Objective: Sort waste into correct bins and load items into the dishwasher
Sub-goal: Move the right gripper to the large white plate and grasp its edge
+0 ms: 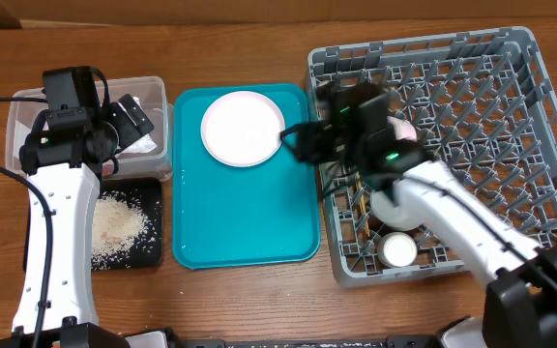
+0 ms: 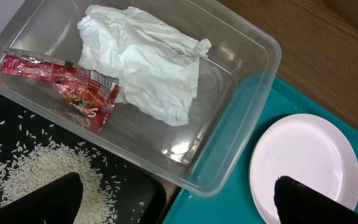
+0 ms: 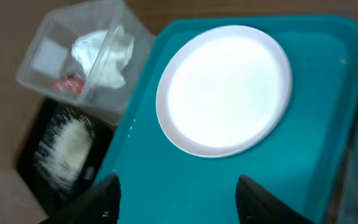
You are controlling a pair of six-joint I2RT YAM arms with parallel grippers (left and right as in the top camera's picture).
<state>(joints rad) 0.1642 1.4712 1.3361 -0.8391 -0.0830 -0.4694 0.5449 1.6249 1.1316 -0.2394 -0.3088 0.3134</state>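
Red sauce packet [image 2: 64,84] (print unreadable), white napkin [image 2: 143,65] alongside, clear tub [image 2: 229,106]

No word, brand or number is being shown legibly in any of the views. Printing is being carried by one thing only, the small red sauce packet [image 2: 64,84] lying in the clear plastic tub [image 2: 247,93]. Light and dark marks are being seen across its creased red face, but they are too small and too crumpled for any letter to be made out. In the right wrist view the same packet is being shown only as a red blur.
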